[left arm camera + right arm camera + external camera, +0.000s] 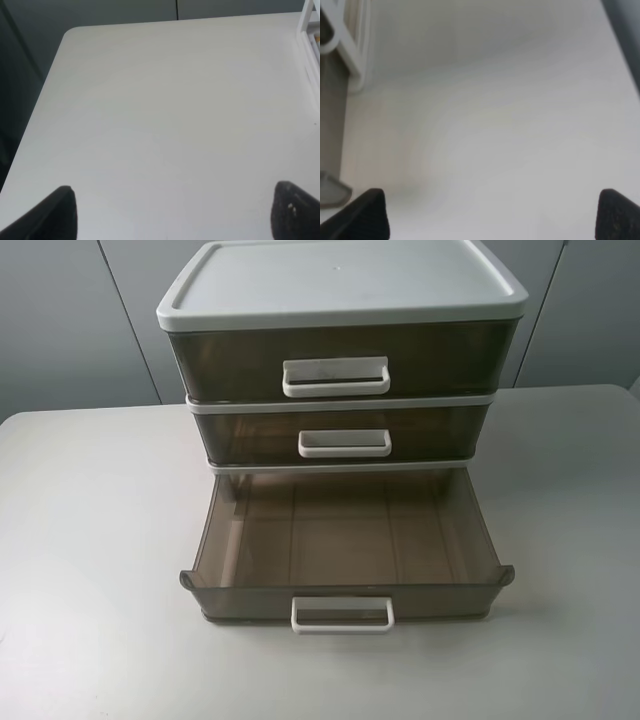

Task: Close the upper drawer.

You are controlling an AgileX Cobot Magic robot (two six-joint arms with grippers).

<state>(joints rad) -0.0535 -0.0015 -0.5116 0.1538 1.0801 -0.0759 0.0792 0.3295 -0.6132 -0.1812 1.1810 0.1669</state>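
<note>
A white-framed cabinet [340, 285] with three smoky brown drawers stands on the table. The upper drawer [340, 358], the tallest one with the widest white handle [336, 377], sits flush in the frame. The middle drawer [340, 432] is also pushed in. The bottom drawer [345, 550] is pulled far out and is empty. Neither arm shows in the exterior high view. My left gripper [172, 215] is open over bare table, to the left of the cabinet. My right gripper [490, 215] is open over bare table, to the right of the cabinet.
The white table [90, 570] carries the cabinet. The cabinet's white edge [310, 30] shows in the left wrist view. In the right wrist view the cabinet frame [345, 45] and the pulled-out drawer's corner [332, 189] show. A grey wall lies behind.
</note>
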